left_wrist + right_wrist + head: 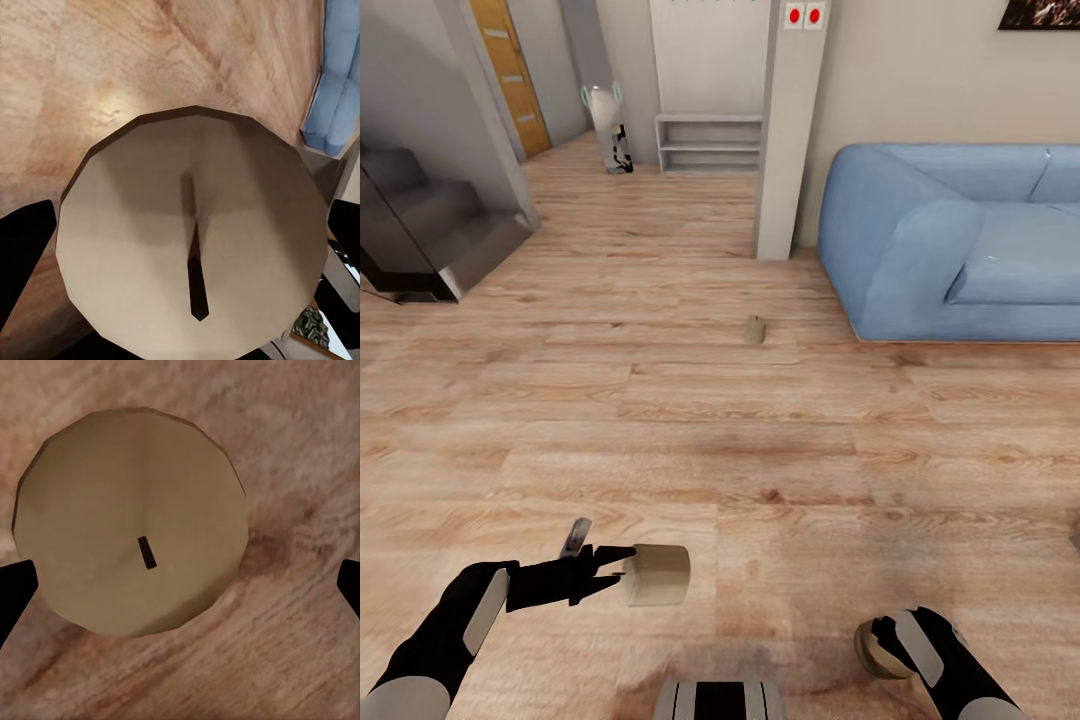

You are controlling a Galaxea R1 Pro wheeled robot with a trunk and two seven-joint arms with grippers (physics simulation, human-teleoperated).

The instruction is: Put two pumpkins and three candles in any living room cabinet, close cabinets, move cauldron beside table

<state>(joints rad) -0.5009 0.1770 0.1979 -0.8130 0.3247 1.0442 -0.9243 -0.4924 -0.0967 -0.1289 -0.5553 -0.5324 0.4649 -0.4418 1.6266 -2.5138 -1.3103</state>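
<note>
Tan wax is showing in both claws: the left gripper (pixel 622 573) is pinching one candle (pixel 657 575) above the wood floor (pixel 760 470), the right gripper (pixel 888 643) is clasping another candle (pixel 871 652), and a third candle (pixel 755 329) is lying near the blue sofa (pixel 960 240).

I see a light brown wood-plank floor (pixel 660 420) running across the room. A short beige-tan wax candle (pixel 756 329) lies directly on it, near the front corner of a blue upholstered sofa (pixel 920 250) that also rests on the boards. A pale square pillar (pixel 785 190) stands beside the sofa. A dark grey staircase (pixel 430 235) meets the floor farther left.
</note>
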